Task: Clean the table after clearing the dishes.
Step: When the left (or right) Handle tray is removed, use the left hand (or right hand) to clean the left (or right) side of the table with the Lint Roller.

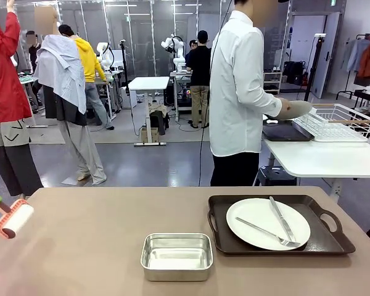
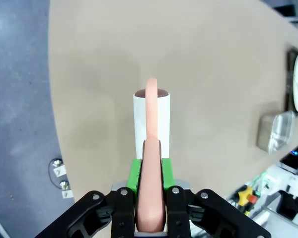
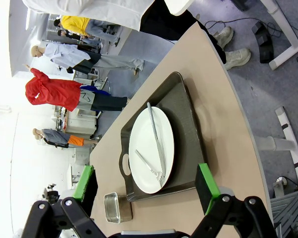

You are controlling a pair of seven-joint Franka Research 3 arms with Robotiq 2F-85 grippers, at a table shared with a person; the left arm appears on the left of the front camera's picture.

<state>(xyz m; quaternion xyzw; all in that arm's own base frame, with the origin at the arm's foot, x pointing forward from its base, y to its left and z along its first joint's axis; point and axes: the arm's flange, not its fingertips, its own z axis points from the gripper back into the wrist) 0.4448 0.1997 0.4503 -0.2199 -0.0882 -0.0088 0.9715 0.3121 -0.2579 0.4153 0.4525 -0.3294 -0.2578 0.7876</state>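
Nearest, a steel pan (image 1: pixel 176 256) sits on the brown table (image 1: pixel 80 259) beside a dark tray (image 1: pixel 333 239) holding a white plate (image 1: pixel 259 217) with cutlery. The left gripper (image 2: pixel 150 172) clenches a pink-handled roller (image 2: pixel 141 124) by the table's left edge. The right gripper (image 3: pixel 146 179) hangs spread off to the tray's side. Cleaning looks unfinished: rolling the table probably comes next.

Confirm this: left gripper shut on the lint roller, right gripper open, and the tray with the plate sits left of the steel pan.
One thing is wrong: the tray with the plate sits right of the steel pan, not left, as the front view shows. The left gripper is shut on the lint roller and the right gripper is open.
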